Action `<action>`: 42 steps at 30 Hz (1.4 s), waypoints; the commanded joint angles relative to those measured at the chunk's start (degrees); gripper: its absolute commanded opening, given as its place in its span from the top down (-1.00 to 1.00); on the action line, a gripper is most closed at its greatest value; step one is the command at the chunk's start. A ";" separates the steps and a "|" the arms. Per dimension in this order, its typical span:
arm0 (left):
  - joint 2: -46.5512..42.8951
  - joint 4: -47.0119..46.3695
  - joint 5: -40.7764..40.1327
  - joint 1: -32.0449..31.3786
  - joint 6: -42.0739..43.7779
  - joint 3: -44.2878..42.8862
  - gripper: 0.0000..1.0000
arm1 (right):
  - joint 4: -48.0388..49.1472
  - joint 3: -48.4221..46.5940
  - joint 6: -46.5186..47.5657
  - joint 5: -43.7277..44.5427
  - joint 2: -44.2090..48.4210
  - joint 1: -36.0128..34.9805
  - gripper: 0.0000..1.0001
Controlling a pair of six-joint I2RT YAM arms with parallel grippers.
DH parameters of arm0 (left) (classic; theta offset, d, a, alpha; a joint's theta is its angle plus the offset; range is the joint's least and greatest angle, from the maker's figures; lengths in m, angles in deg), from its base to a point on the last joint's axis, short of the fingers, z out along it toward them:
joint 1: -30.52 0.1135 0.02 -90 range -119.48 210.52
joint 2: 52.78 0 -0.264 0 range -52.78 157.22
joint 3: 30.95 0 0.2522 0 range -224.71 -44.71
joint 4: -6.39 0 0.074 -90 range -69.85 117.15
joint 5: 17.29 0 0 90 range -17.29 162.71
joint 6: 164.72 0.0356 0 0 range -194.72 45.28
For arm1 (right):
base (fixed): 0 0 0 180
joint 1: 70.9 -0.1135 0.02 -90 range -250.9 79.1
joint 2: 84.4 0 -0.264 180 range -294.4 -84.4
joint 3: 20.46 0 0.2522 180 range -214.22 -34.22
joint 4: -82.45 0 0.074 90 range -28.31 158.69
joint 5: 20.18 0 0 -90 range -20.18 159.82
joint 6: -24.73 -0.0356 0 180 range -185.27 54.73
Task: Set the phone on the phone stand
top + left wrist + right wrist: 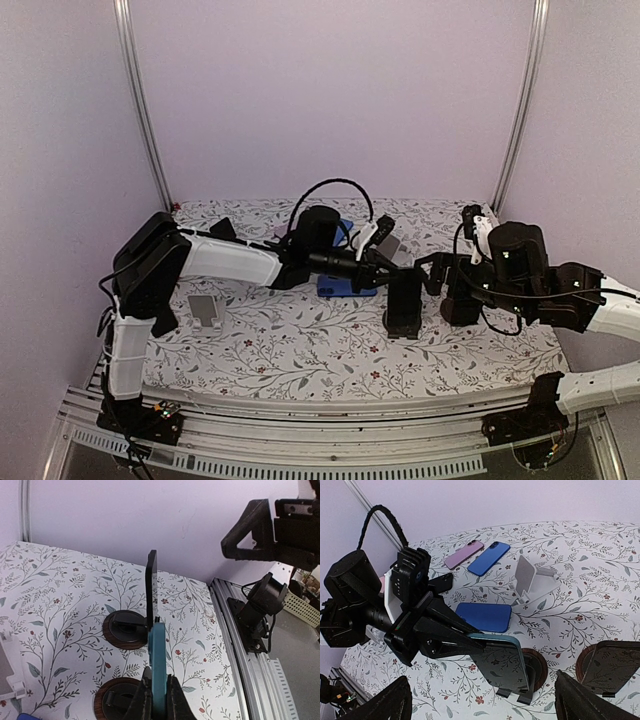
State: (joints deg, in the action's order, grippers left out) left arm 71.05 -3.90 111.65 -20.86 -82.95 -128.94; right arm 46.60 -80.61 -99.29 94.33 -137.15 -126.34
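The phone (pixel 502 667), dark-screened in a teal case, leans upright on a black phone stand (pixel 538 666) with a round wooden base, its lower edge at the stand's lip. My left gripper (pixel 470 642) is shut on the phone's upper side edge. In the left wrist view the phone (pixel 158 660) shows edge-on between the gripper (pixel 159 696) fingers, beside the stand's base (pixel 112 700). From above, the phone (pixel 405 298) stands mid-table with the left gripper (pixel 385 266) on it. My right gripper (pixel 480 711) hovers open just right of it (pixel 432 272), holding nothing.
A second black stand (pixel 612 667) (pixel 460 305) (pixel 151 587) stands close to the right. Behind lie two blue phones (pixel 485 616) (pixel 489 558), a pink phone (pixel 464 554) and a white stand (pixel 530 577). Another white stand (pixel 205 310) sits at the left.
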 commanded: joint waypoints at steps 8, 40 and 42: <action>2.86 -1.05 3.86 -0.24 2.97 -4.78 1.00 | -1.37 -0.44 0.67 1.45 1.06 -0.08 -0.97; 8.12 0.78 6.15 -0.35 3.74 -7.89 1.00 | -1.91 0.14 1.50 1.18 -1.15 0.02 -0.98; 8.04 1.13 6.07 -0.33 3.87 -7.92 1.00 | -1.91 0.23 1.50 1.17 -1.15 0.01 -0.98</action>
State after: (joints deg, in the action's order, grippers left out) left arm 78.29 -1.83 118.28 -20.96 -80.11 -135.65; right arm 45.47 -80.61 -98.42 94.81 -138.16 -126.34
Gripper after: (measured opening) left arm 0.066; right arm 0.989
